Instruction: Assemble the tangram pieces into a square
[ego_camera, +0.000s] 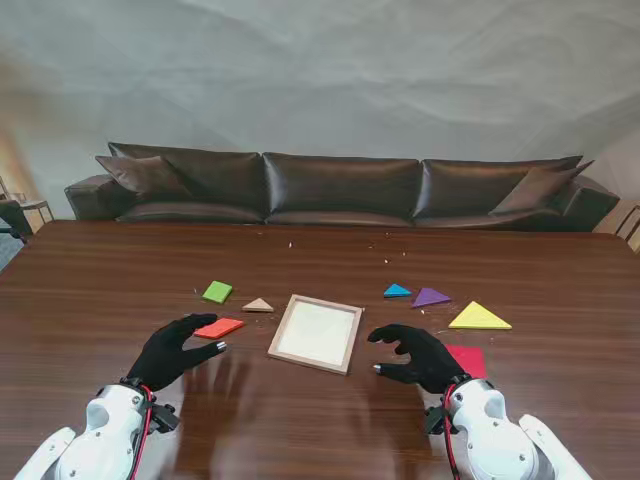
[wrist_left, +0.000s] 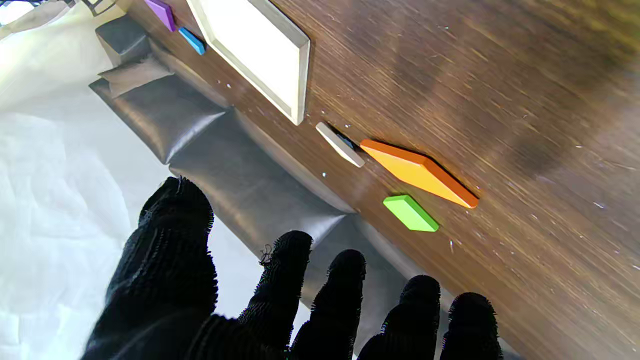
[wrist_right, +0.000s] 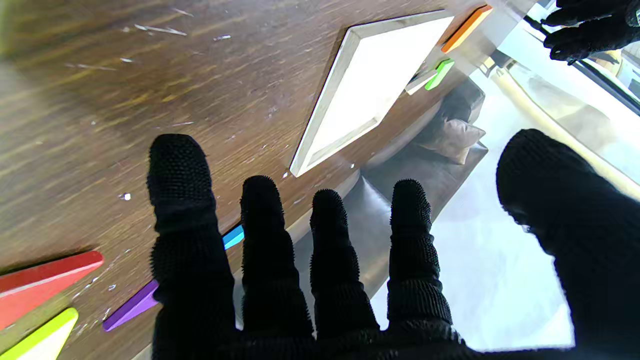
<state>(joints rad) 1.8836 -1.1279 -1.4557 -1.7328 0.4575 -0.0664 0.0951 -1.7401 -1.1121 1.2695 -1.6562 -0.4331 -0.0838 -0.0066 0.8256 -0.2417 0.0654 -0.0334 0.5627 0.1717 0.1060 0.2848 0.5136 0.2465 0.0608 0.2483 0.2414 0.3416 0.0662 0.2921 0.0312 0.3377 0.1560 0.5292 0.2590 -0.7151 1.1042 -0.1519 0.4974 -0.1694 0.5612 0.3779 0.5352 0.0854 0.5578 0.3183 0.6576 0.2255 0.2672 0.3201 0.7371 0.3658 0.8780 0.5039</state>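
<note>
A square wooden tray (ego_camera: 282, 331) (wrist_left: 303, 75) (wrist_right: 325, 107) with a white floor lies at the table's middle, holding nothing. To its left lie an orange parallelogram (ego_camera: 219, 327) (wrist_left: 417, 171), a green square (ego_camera: 217, 291) (wrist_left: 410, 213) and a tan triangle (ego_camera: 258, 305) (wrist_left: 340, 145). On the right are a blue triangle (ego_camera: 397, 291), a purple triangle (ego_camera: 430, 297) (wrist_right: 132, 305), a yellow triangle (ego_camera: 479, 317) (wrist_right: 42, 340) and a red piece (ego_camera: 468, 359) (wrist_right: 42, 287). My left hand (ego_camera: 178, 350) hovers open beside the orange piece. My right hand (ego_camera: 420, 357) hovers open, partly covering the red piece.
A dark leather sofa (ego_camera: 340, 190) stands beyond the table's far edge. Small pale crumbs are scattered over the dark wooden table top (ego_camera: 320, 265). Both forearms rise from the near corners.
</note>
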